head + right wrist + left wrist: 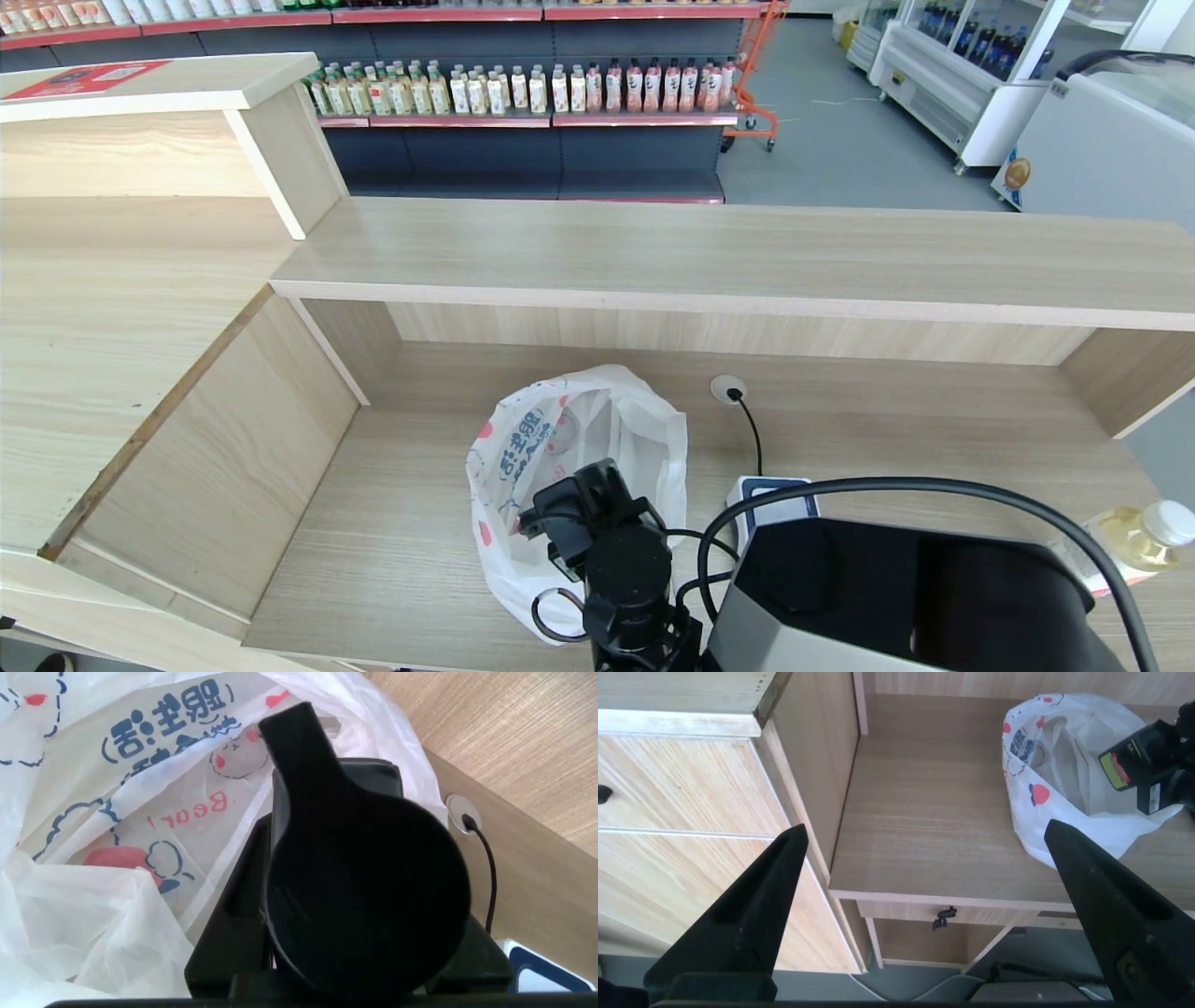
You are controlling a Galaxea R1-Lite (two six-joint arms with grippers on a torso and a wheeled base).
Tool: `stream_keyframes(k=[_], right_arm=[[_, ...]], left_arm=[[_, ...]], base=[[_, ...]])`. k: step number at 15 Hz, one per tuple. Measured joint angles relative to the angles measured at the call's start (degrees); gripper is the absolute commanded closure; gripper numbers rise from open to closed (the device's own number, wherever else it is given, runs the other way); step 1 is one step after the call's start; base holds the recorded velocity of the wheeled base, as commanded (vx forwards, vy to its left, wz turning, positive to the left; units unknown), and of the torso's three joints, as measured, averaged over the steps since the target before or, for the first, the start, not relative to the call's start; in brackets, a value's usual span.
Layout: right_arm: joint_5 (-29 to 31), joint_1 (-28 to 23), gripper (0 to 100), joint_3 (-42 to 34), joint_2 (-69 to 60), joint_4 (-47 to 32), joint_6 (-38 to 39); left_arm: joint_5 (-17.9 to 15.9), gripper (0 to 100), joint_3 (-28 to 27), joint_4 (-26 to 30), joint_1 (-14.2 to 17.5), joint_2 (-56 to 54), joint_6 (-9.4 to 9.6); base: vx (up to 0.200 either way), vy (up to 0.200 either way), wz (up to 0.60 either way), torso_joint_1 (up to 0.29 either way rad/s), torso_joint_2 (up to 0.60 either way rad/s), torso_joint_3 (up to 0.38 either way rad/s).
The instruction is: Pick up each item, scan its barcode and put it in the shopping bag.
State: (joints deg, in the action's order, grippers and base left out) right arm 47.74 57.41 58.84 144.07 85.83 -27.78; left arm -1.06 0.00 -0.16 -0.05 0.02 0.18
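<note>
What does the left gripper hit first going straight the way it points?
Most likely the bare top of the light wooden counter, clear of the white printed plastic shopping bag. The open left gripper frames that surface; depth is unclear, so it might catch the front edge.

Near centre: the right arm (627,583) rises from the near edge, its last section close to upright and leaning a little left and far. Thin black cables (560,621) loop round its wrist, and a thicker one arcs off to the right. At its far end is the right gripper (581,511), black, angled down and away.

Near left: the left gripper (926,829) is held high and aimed far and downward. It is spread wide, with two black tapered fingers (752,919) set well apart and tips pointing far. It sits well apart from the right gripper, which lies farther right.
</note>
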Motion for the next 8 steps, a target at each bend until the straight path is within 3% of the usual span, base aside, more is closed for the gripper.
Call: stream_keyframes(k=[8], right_arm=[[0.0, 0.3, 100, 0.5, 0.7, 0.0, 0.0]], left_arm=[[0.0, 0, 0.0, 0.0, 0.0, 0.0, -0.02]], base=[[0.0, 0.0, 0.0, 0.0, 0.0, 0.0]])
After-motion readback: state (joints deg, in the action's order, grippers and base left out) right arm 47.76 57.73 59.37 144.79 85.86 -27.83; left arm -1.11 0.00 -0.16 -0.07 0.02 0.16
